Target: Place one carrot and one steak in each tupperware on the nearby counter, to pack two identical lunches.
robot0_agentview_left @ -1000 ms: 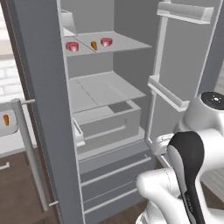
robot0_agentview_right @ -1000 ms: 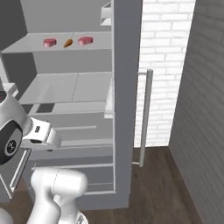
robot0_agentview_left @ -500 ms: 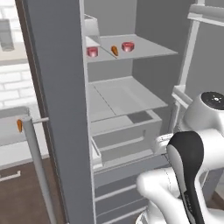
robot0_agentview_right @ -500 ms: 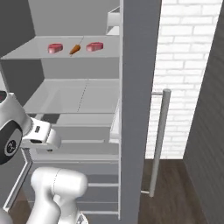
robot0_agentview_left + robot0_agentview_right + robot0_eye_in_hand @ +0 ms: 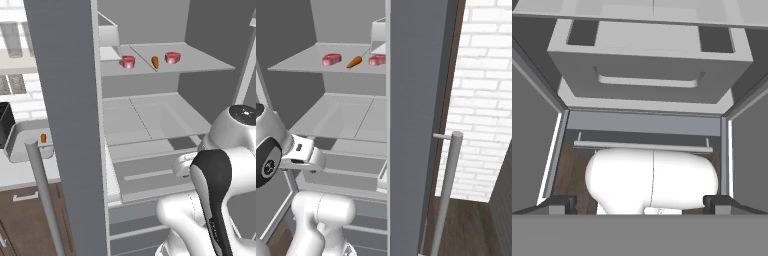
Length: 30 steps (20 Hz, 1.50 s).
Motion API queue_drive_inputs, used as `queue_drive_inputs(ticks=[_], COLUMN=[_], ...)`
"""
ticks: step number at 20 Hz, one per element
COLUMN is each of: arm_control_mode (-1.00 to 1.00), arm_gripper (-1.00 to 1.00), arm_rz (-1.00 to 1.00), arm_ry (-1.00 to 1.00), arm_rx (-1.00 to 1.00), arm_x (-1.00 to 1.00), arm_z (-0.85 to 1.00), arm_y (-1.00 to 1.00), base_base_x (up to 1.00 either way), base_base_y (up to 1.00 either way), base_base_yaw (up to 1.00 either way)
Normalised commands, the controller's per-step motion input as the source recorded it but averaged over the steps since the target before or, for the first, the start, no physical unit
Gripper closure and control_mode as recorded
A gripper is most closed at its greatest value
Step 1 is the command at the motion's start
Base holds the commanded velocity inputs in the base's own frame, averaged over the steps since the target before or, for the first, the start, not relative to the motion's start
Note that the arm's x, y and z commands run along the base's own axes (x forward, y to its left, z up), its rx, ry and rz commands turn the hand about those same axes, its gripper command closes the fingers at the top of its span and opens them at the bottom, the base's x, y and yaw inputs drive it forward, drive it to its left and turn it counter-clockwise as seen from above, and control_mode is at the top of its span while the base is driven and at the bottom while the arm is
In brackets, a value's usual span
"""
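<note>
- At the far left of the left base view, on the pale counter (image 5: 20,172) beside the open fridge (image 5: 70,100), a light-grey tupperware (image 5: 17,150) sits with one carrot (image 5: 43,138) already in it; a second tray cannot be made out from here.
- Just left of that tray, a black appliance (image 5: 5,122) stands against the white brick wall, partly cut off by the frame's edge.
- Moving right, the grey edge of the fridge wall and the door's silver bar handle (image 5: 44,197) stand between the camera and the counter.
- Inside, on the upper shelf (image 5: 200,62), the remaining food lies in a row: a steak (image 5: 128,62), then a second carrot (image 5: 155,62), then the other steak (image 5: 173,57), near one another but not touching.
- The right base view shows the same row from the other side, with the near steak (image 5: 331,59), the shelf carrot (image 5: 354,61) and the far steak (image 5: 376,60).
- Below that shelf, a pale crisper drawer (image 5: 649,60) fills the middle of the fridge.
- At right, the white arm is folded low in front of the fridge, well below the food shelf, a posture that suggests travelling rather than reaching.
- The gripper (image 5: 641,202) points down at the drawer and lower compartment, its jaws wide apart and holding nothing.
</note>
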Motion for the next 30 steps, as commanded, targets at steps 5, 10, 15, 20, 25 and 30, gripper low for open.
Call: queue_drive_inputs(ticks=[5, 10, 15, 20, 25, 30], arm_control_mode=[-1.0, -1.0, -1.0, -1.0, -1.0, -1.0], arm_gripper=[-1.0, -1.0, -1.0, -1.0, -1.0, -1.0], arm_rz=[0.0, 0.0, 0.0, 0.0, -0.03, -0.02], arm_ry=[0.0, -0.12, -0.28, -0.13, 0.0, 0.01], arm_rx=[0.0, 0.0, 0.01, 0.09, 0.04, 0.0], arm_x=[0.0, 0.0, 0.01, 0.13, 0.42, 0.64], arm_z=[0.0, 0.15, 0.69, 0.96, 0.7, 0.4], arm_y=[0.0, 0.0, 0.0, 0.0, 0.08, 0.16], base_base_x=[0.06, 0.0, 0.0, 0.0, 0.0, 0.0], base_base_y=[-0.05, 0.0, 0.0, 0.0, 0.0, 0.0], base_base_yaw=[0.08, 0.0, 0.0, 0.0, 0.0, 0.0])
